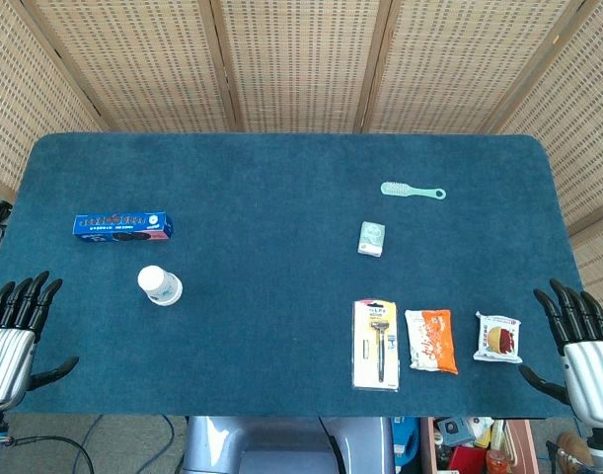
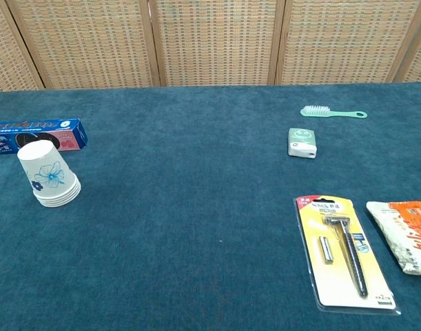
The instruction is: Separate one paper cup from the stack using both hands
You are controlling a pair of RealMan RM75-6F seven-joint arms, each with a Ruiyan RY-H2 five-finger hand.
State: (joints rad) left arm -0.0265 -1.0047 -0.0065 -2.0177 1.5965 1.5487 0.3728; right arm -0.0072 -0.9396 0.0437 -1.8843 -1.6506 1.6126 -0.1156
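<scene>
A stack of white paper cups with a blue flower print stands upside down on the blue table, left of centre; the chest view shows the cup stack at its left. My left hand hovers at the table's near left corner, fingers spread and empty, well left of the cups. My right hand sits at the near right corner, fingers also spread, holding nothing. Neither hand appears in the chest view.
A blue biscuit box lies behind the cups. To the right are a green brush, a small pale box, a razor pack, an orange snack bag and a small wrapped snack.
</scene>
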